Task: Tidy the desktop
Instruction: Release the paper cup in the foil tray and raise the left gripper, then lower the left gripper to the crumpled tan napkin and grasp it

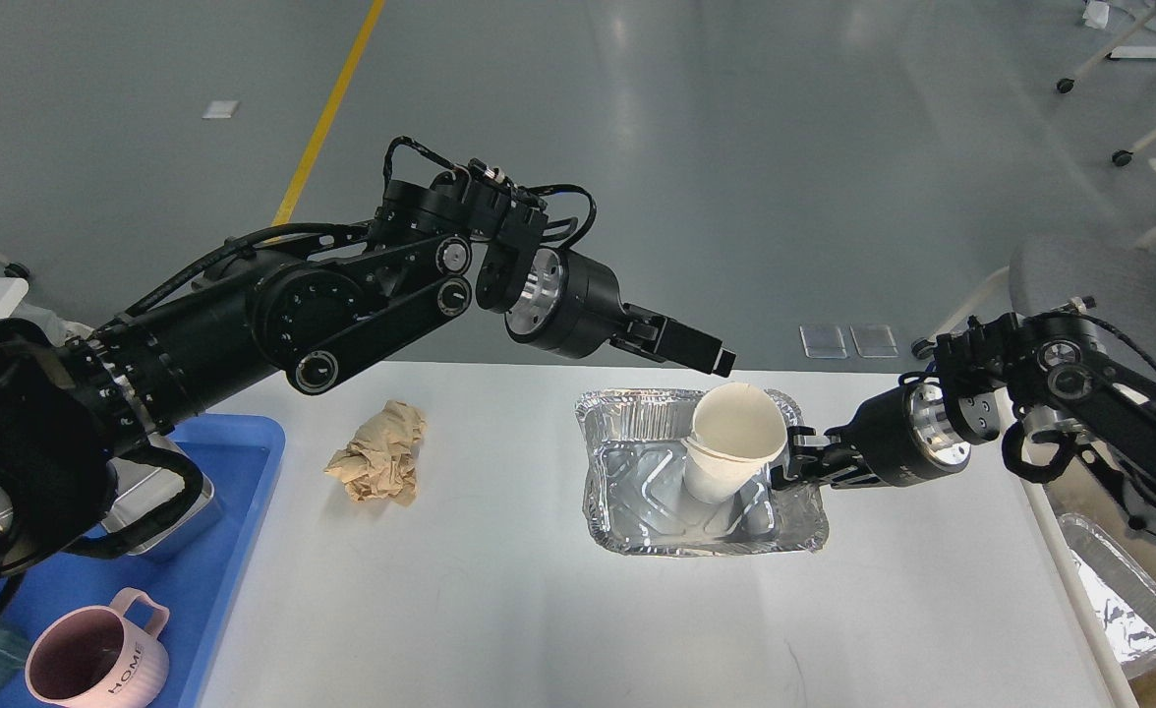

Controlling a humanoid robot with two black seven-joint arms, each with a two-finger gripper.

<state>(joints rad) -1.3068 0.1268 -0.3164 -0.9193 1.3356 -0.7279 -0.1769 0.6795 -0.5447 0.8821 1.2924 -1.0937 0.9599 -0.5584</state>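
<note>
The white desktop (499, 590) fills the lower middle of the head view. A silver foil tray (627, 408) is held up over it right of centre. A white paper cup (735, 433), apparently nested in a second one, leans tilted inside the tray. My right gripper (786, 462) comes in from the right and pinches the tray's right edge beside the cup. My left gripper (711, 352) hovers just above and left of the cup; its dark fingers cannot be told apart. A crumpled brown paper ball (378, 454) lies on the desktop left of the tray.
A blue plastic tray (244, 472) at the left edge holds a pink mug (96, 654) and a metal container (160, 497). Another foil tray (1124, 600) sits low beyond the table's right edge. A grey chair (1109, 280) stands behind my right arm.
</note>
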